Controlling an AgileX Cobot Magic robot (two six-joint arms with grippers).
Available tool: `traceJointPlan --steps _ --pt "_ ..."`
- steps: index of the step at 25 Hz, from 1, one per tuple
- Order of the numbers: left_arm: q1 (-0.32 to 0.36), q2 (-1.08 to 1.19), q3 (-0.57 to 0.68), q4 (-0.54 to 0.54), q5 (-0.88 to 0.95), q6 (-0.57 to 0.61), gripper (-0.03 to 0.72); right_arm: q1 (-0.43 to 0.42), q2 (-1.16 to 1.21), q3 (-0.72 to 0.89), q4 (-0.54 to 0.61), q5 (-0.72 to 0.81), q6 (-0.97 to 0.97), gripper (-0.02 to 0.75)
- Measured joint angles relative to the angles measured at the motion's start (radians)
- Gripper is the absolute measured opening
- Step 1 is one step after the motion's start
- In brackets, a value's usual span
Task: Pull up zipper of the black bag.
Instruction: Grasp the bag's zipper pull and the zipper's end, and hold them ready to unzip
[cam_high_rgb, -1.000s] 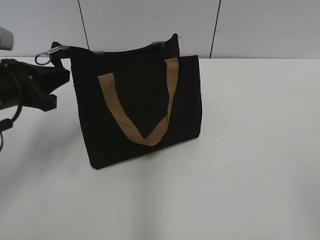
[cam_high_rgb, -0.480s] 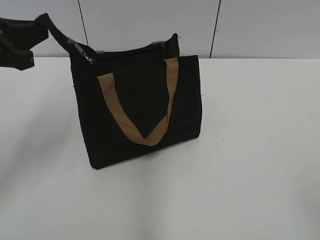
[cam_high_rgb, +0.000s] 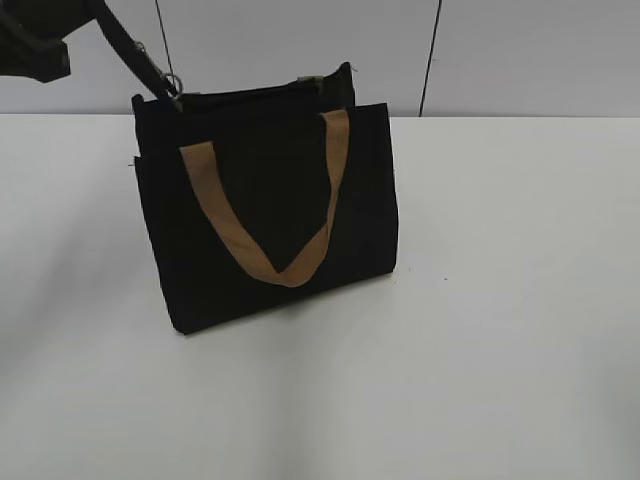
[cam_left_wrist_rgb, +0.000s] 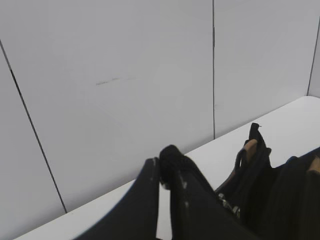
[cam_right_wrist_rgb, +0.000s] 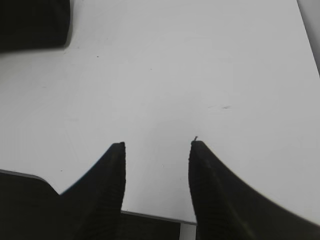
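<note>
The black bag (cam_high_rgb: 270, 210) stands upright on the white table (cam_high_rgb: 500, 300), its tan strap handle (cam_high_rgb: 262, 255) hanging down the front. The zipper (cam_high_rgb: 250, 97) runs along its top edge, with a small silver metal piece (cam_high_rgb: 172, 84) at the left end. My left gripper (cam_high_rgb: 88, 10) is high at the top left, shut on a black strap (cam_high_rgb: 135, 52) that runs taut down to that silver piece. In the left wrist view the jaws (cam_left_wrist_rgb: 162, 170) pinch this strap (cam_left_wrist_rgb: 172, 155), with the bag (cam_left_wrist_rgb: 280, 195) at lower right. My right gripper (cam_right_wrist_rgb: 156, 145) is open and empty over bare table.
A grey panelled wall (cam_high_rgb: 300, 45) stands just behind the bag. A dark shape that may be the bag's corner (cam_right_wrist_rgb: 32, 22) shows at the top left of the right wrist view. The right arm is out of the exterior view.
My left gripper has risen from beside the bag's left end to the top left corner, pulling the black strap taut. The bag has shifted slightly left.
</note>
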Motion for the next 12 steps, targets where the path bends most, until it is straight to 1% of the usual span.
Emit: traceJointPlan --steps 12 --pt "-0.003 0.007 0.0 0.025 -0.03 0.0 0.02 0.0 0.0 0.0 0.0 0.0 0.0 0.324"
